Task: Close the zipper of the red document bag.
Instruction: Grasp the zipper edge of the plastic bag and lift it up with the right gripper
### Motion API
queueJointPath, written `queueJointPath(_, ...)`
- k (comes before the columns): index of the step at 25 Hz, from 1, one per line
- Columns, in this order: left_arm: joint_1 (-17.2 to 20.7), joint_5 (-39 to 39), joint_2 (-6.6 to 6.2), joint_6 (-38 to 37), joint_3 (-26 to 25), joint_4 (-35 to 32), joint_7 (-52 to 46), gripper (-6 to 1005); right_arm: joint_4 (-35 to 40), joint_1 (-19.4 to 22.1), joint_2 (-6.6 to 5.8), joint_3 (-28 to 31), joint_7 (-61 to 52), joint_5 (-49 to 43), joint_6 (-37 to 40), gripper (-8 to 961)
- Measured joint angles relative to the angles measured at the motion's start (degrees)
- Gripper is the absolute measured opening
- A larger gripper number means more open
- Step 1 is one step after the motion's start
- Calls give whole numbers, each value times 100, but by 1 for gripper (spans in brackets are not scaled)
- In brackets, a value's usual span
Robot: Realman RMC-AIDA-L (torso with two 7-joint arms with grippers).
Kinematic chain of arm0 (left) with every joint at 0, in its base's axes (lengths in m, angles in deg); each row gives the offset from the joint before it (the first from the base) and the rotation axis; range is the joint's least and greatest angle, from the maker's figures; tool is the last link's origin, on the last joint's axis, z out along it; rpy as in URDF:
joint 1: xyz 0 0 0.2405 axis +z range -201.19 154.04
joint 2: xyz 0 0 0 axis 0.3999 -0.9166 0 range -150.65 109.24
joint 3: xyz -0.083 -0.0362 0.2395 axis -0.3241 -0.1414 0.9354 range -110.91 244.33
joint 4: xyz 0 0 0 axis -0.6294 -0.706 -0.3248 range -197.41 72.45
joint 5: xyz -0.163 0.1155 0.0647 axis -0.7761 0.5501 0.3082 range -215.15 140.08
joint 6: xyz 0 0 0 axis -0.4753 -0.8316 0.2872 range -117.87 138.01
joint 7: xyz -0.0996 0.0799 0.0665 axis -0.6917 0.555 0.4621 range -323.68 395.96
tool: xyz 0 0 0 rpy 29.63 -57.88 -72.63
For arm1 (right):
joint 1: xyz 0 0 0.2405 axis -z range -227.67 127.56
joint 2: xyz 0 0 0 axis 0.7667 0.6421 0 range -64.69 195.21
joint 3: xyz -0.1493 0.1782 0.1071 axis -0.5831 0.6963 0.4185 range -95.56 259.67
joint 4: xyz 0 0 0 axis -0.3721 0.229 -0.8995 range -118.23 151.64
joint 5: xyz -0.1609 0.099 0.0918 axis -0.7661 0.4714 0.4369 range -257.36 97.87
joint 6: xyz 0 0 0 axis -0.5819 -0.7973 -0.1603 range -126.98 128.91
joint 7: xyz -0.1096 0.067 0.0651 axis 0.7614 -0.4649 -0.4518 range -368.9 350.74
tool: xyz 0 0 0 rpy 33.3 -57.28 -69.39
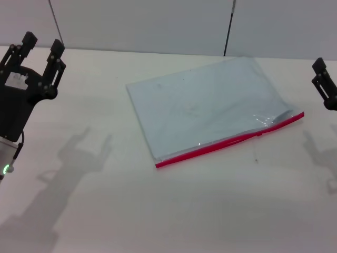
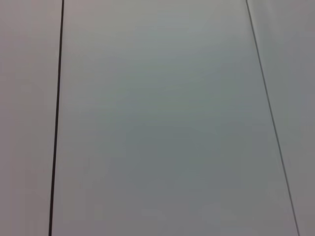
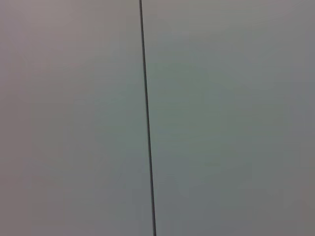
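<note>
Left gripper jaws apart, one red document bag

Bag: the red document bag lay flat on the table, sort of center and a bit toward the robot's right, turned at an angle.
Zipper: the zipper ran along the bag's near long edge, its right end farther back than its left.
Slider: a tiny tab sat on the zipper, closer to the right end.
Left gripper: the left gripper was up at the far left, well apart from the bag.
Right gripper: the right gripper poked in at the right edge, near the bag's right corner but not touching.
Wall: behind the table stood the wall.
</note>
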Motion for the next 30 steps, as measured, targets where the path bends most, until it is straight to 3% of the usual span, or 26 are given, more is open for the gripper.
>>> queueJointPath(15,-1,0,0,132,0,-4,0,553,99,-225,-23,-1,-425,-23,-881,716)
queueJointPath(25,-6,-1,0,141,0,-4,0,553,1332,-932,-60,-652,-3511,-1111,-2572,688)
queueJointPath(30,-28,-1,0,143,0,-4,0,553,1594,-1064,-66,-736,-4351,-1686,-3006,674)
